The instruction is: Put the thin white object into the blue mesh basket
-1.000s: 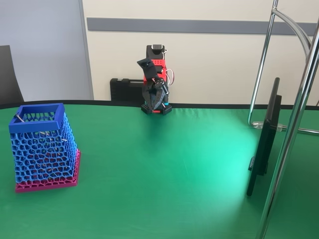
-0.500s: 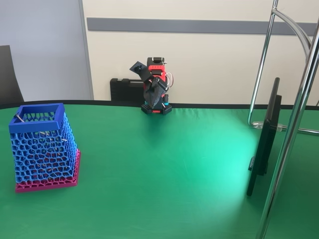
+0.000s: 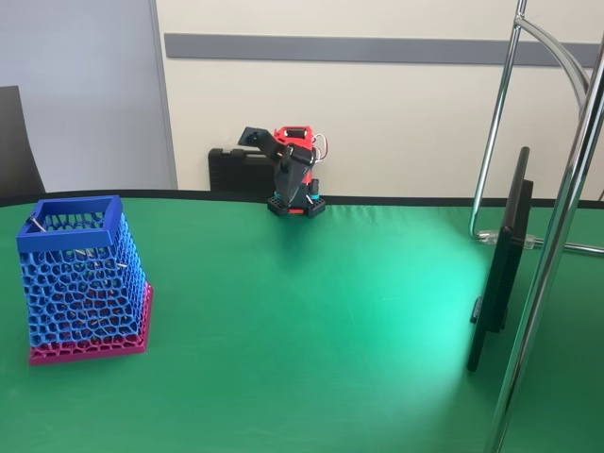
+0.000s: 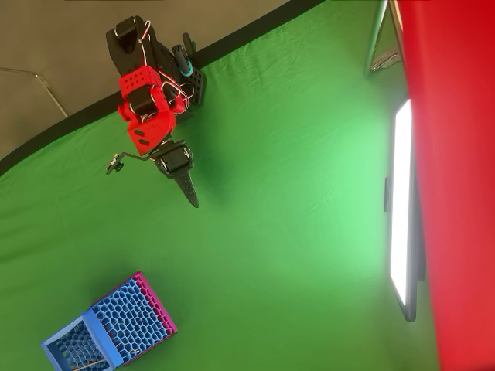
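The blue mesh basket (image 3: pixel 80 278) stands on its pink base at the left of the green table (image 3: pixel 311 311); in the overhead view the basket (image 4: pixel 116 325) is at the bottom left. A thin pale strand with a dark tip, the thin white object (image 3: pixel 36 224), lies inside the basket with its end at the rim's back left corner. My gripper (image 3: pixel 285 196) hangs folded at the arm's base at the far edge, well away from the basket. From above, the gripper (image 4: pixel 193 201) tapers to one point, shut and holding nothing.
A thin dark screen (image 3: pixel 500 274) stands edge-on at the right, with chrome stand tubes (image 3: pixel 557 236) beside it. A black case (image 3: pixel 238 170) sits behind the arm. A red blurred shape (image 4: pixel 456 154) covers the right edge of the overhead view.
The arm has folded lower over its base, and its wrist part has swung left and down. The basket and the strand have not moved.
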Motion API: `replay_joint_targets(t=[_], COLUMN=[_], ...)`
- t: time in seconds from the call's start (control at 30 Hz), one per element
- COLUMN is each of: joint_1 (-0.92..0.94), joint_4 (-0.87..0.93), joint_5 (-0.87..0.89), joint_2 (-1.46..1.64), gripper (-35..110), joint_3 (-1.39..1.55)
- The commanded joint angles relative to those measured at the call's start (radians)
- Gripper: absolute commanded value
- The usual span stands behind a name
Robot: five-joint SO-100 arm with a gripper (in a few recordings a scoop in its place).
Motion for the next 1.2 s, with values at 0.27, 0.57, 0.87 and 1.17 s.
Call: replay_joint_targets(t=[0.27, 0.57, 0.87, 1.17], joint_1=[-0.015, -0.032, -0.026, -0.023], joint_4=[0.098, 0.213, 0.253, 0.253], joint_5=[0.140, 0.284, 0.322, 0.325], joint_2=[0.008, 0.008, 0.008, 0.008], gripper=[1, 1, 1, 1], joint_3=[0.008, 0.008, 0.008, 0.008])
